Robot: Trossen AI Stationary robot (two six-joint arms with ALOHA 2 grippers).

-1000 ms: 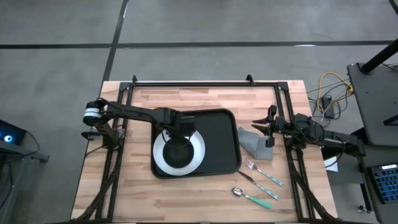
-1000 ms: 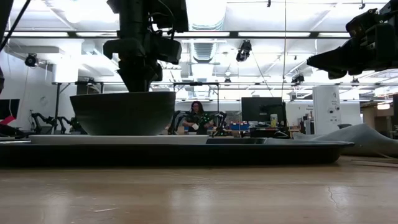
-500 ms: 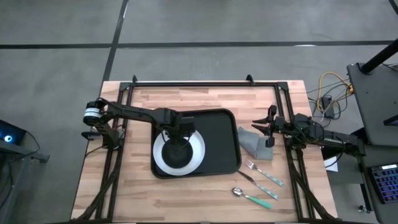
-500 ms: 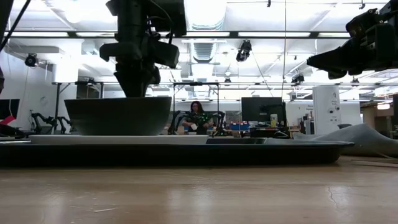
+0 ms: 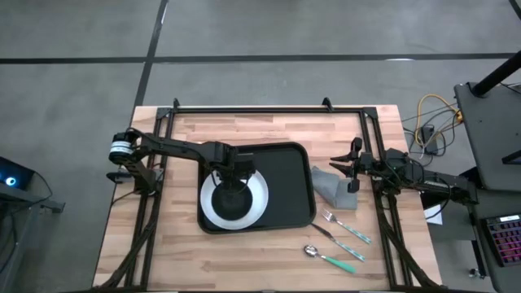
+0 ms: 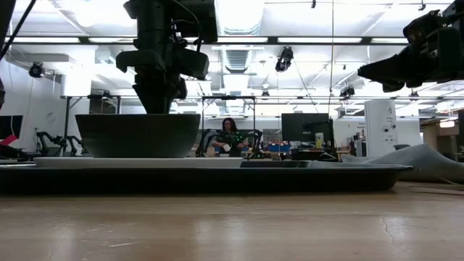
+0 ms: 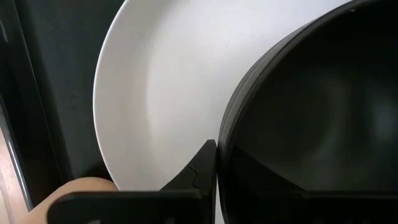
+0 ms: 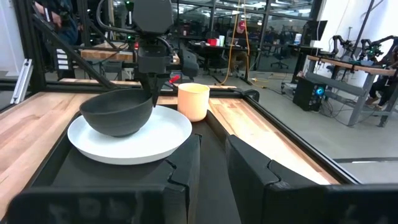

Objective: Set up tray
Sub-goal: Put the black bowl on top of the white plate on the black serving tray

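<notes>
The black tray [image 5: 289, 187] lies mid-table. A round white plate [image 5: 210, 207] lies on its left half, and a dark bowl [image 5: 236, 203] rests by its base on the plate [image 8: 134, 140]. My left gripper [image 5: 236, 173] hangs straight down over the bowl's far rim and is shut on it. My right gripper [image 5: 352, 167] waits level at the table's right side, above a grey napkin [image 5: 334, 189]. It is open, with nothing between its fingers [image 8: 180, 165]. My left gripper pinches the bowl's rim on its far side [image 7: 225, 140], coming from above with the fingers pointing down. One finger [image 7: 202, 165] stands outside the wall. The other is inside the bowl, dark against it. The bowl [image 6: 138, 135] sits upright with its base on the plate.
A cream cup [image 8: 193, 101] stands beyond the plate, near the tray's far left corner, under my left arm. A fork [image 5: 346, 226] and a spoon [image 5: 332, 259] with teal handles lie on the bare wood near the right front. Black frame rails run along the table's left, far and right sides.
My left gripper has sunk a little with the bowl and drifted slightly sideways. The bowl came down onto the plate and has since kept still.
</notes>
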